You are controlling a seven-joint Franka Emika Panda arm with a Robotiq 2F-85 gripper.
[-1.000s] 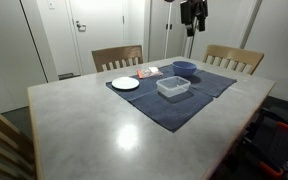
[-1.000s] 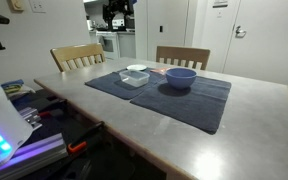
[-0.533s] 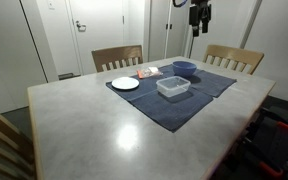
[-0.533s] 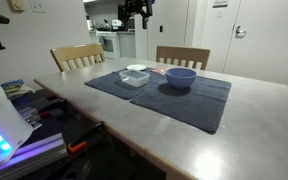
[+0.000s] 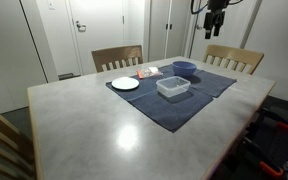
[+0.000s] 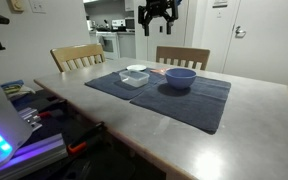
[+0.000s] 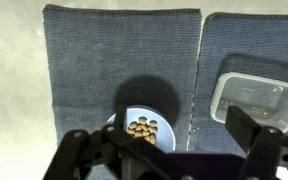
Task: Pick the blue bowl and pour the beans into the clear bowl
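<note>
Mat in the foreground carries the clear bowl, with the blue bowl just behind it, beans heaped inside. High beyond both hangs the gripper, jaws wide apart and empty. The wrist view puts the blue bowl well below, roughly between the fingers. Come straight down: you want one finger inside the rim and one outside, pinching the wall away from the clear bowl so your tilt runs toward it.
</note>
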